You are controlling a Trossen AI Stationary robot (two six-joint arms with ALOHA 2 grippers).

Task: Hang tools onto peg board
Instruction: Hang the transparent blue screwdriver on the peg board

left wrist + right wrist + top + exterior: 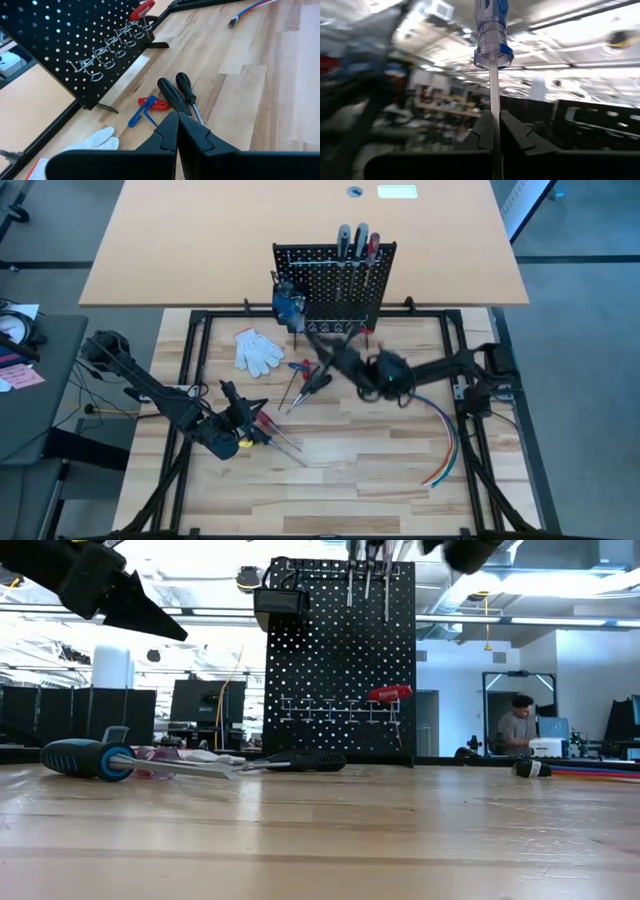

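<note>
1. the upright black perforated peg board (335,280) stands at the far edge of the slatted wooden table (380,470). three tools with dark, grey and red handles (356,242) sit along its top edge, and a small black bin (279,602) is fixed at its upper corner; its contents cannot be seen.
2. the right gripper (495,125) is closed narrowly on the thin metal shaft of a clear blue-handled screwdriver (491,35), the handle pointing away from the fingers. in the high view this gripper (325,345) sits just in front of the board's lower edge.
3. the left gripper (176,131) is closed tight and holds nothing. it hovers above the table's left part, well apart from the board.
4. ahead of the left gripper lie two black-handled screwdrivers (175,92) side by side, beside small red and blue l-shaped keys (147,106). a pair of white gloves (258,350) lies off to its side, nearer the board.
5. just beside the left gripper in the high view lie red-handled screwdrivers (272,427).
6. a bundle of coloured wires (447,442) curves across the table's right part.
7. the low view shows a blue-and-black handled screwdriver (90,758) lying on the table, a red-handled tool (390,693) hung on the board's hook row, and a seated person (518,722) in the room behind.
</note>
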